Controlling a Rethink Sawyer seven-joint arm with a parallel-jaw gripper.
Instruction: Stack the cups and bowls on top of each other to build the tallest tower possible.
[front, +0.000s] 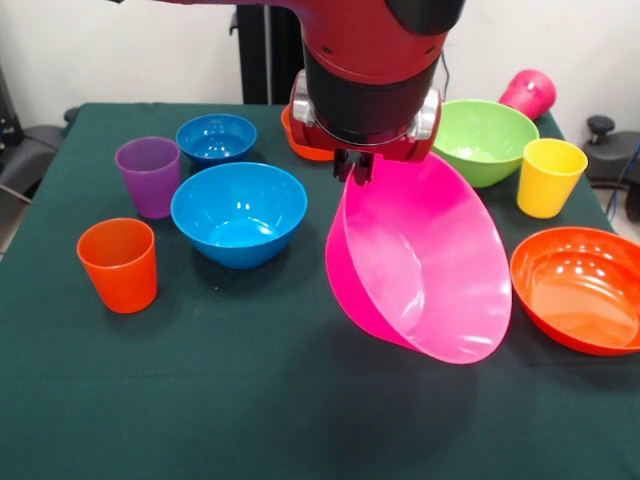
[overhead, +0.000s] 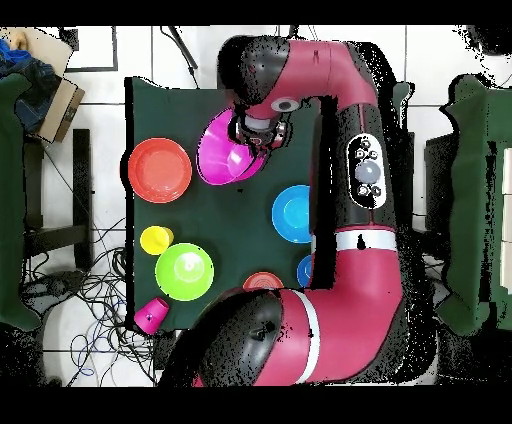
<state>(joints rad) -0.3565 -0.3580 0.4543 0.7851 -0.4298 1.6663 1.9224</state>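
Observation:
My gripper is shut on the rim of the very large pink bowl and holds it tilted, its mouth facing the camera, above the table's middle; the overhead view shows the bowl hanging beside the gripper. The medium blue bowl stands to the left, with the small blue bowl, purple cup and orange cup around it. The small orange bowl is half hidden behind the gripper. The lime green bowl, yellow cup and large orange bowl stand on the right.
The magenta cup lies on its side at the far right corner of the green table. In the overhead view the arm hides the purple and orange cups. Chairs and cables surround the table.

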